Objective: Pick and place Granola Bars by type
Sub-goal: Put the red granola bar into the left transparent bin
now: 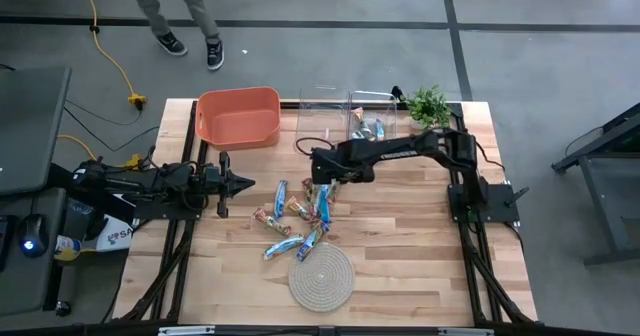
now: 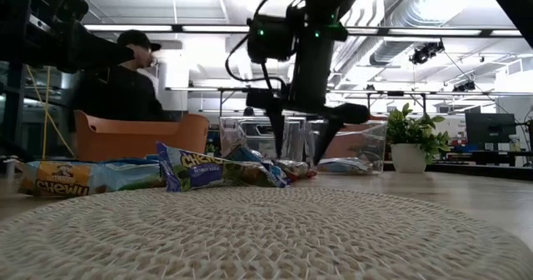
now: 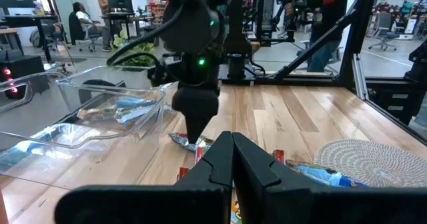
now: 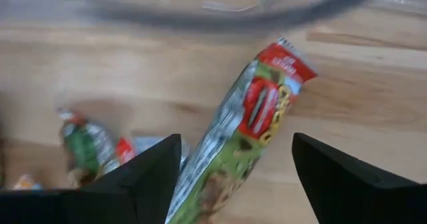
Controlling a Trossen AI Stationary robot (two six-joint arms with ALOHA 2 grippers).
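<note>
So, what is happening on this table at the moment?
The right claw hangs open over a red and green wrapped granola bar at the edge of the pile of shiny wrapped bars on the wooden table. Some bars already lie in the clear plastic bin. The left claw waits shut beside the pile.

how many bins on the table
3, all along the table's far edge: a coral-orange plastic bin towards the left arm's side, a clear plastic box beside it, and a second clear plastic box holding wrapped granola bars, next to the green potted plant.
</note>
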